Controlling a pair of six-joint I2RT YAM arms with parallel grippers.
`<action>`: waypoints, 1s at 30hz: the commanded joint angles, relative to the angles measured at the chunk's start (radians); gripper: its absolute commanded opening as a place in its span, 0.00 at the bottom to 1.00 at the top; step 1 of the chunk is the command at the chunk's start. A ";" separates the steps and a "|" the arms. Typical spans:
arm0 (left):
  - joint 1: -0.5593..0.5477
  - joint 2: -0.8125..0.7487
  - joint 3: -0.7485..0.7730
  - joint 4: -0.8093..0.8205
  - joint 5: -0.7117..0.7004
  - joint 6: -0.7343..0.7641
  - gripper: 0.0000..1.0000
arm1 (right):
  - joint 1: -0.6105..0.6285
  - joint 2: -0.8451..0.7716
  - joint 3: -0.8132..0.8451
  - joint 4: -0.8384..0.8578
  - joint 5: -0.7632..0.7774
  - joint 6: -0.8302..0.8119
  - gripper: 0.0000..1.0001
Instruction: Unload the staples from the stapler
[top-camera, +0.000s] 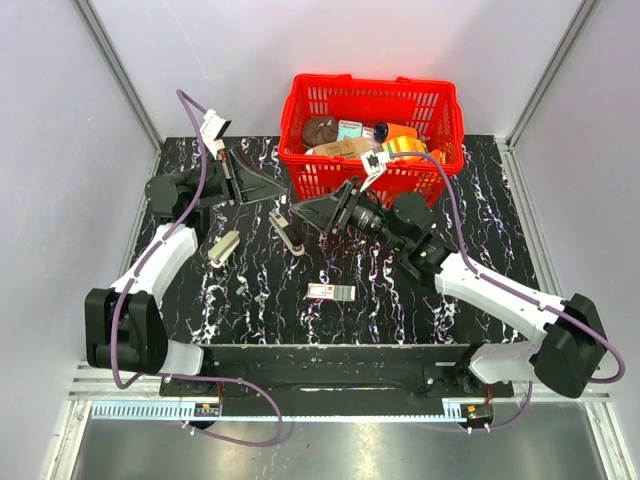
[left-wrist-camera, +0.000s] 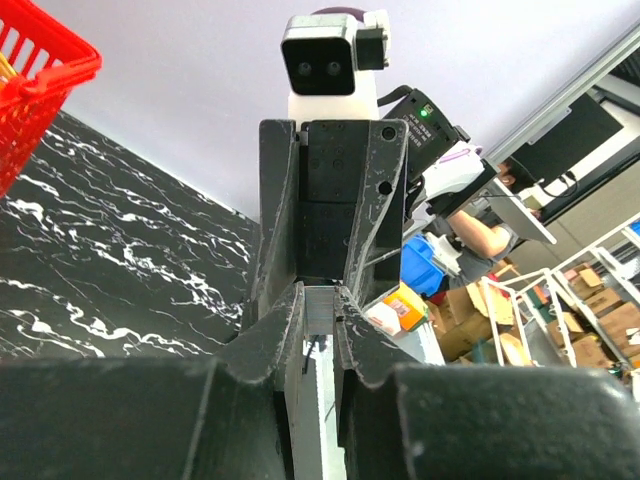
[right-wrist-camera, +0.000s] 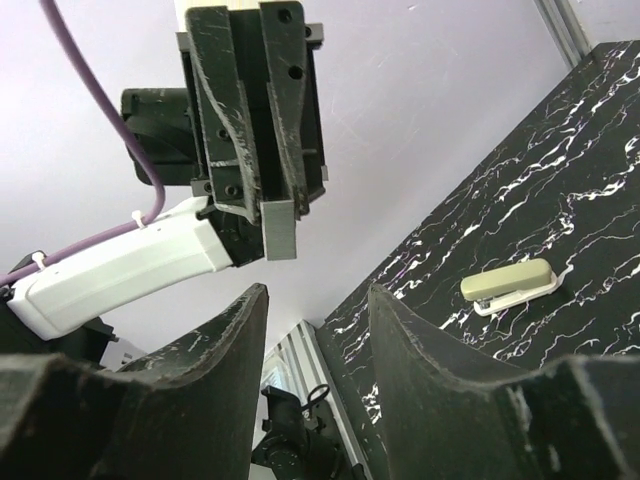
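The stapler (top-camera: 222, 247) lies flat on the table, well to the left of the red basket (top-camera: 372, 81) and nearer to me, closed, with neither of my hands on it. I judge it small and light, plastic over metal and smooth on top. It would skate under a push, so I would pinch it across its narrow flanks near the hinge end and leave the nose free for the magazine.

Next along, my left gripper (top-camera: 278, 188) hangs in the air just off the basket's near-left corner, clamped on a thin grey strip (right-wrist-camera: 281, 228) that sticks out past the fingertips. It looks stiff and flat, but I cannot tell whether it is a stick of staples or a piece of the magazine. A staple stick would snap if bent, so a flat grip suits it.

My right gripper (right-wrist-camera: 312, 320), just in front of the basket's near wall, faces the strip with jaws parted, holding nothing.
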 joint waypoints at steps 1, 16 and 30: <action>0.002 0.010 -0.025 0.213 -0.015 -0.135 0.08 | -0.007 0.011 0.026 0.090 -0.028 0.027 0.50; -0.008 -0.022 -0.058 0.098 -0.026 -0.033 0.08 | -0.007 0.062 0.052 0.152 -0.072 0.051 0.45; -0.018 -0.039 -0.075 -0.011 -0.019 0.062 0.09 | -0.007 0.074 0.061 0.167 -0.080 0.057 0.38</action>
